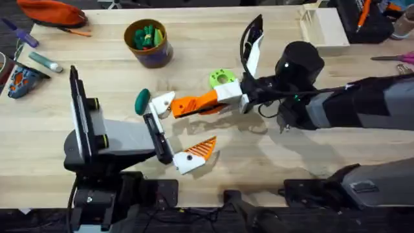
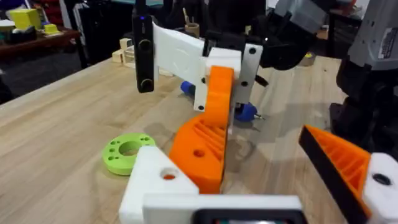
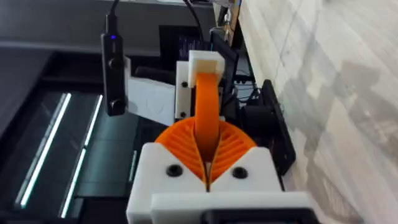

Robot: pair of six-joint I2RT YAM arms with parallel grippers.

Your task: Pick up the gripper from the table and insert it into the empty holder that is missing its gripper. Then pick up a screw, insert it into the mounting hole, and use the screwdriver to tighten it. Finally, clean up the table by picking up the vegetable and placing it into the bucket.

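- Your right pincer (image 3: 206, 168) is clenching the gripper (image 3: 206, 112), holding it against the empty holder (image 1: 162, 101).
- Your left pincer (image 1: 187, 126) is standing released, fingers wide.
- The vegetable (image 1: 142, 101) is lying just beside that holder.

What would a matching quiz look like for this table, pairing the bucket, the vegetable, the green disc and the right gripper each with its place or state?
Things:
1. bucket
2. vegetable
3. green disc
4. right gripper

Places or states:
A. shut on the orange gripper tip
B. lying on the table next to a white finger of the left gripper
C. standing upright with green and yellow items inside
D. lying flat, its round holes facing up

Pairs: 1-C, 2-B, 3-D, 4-A
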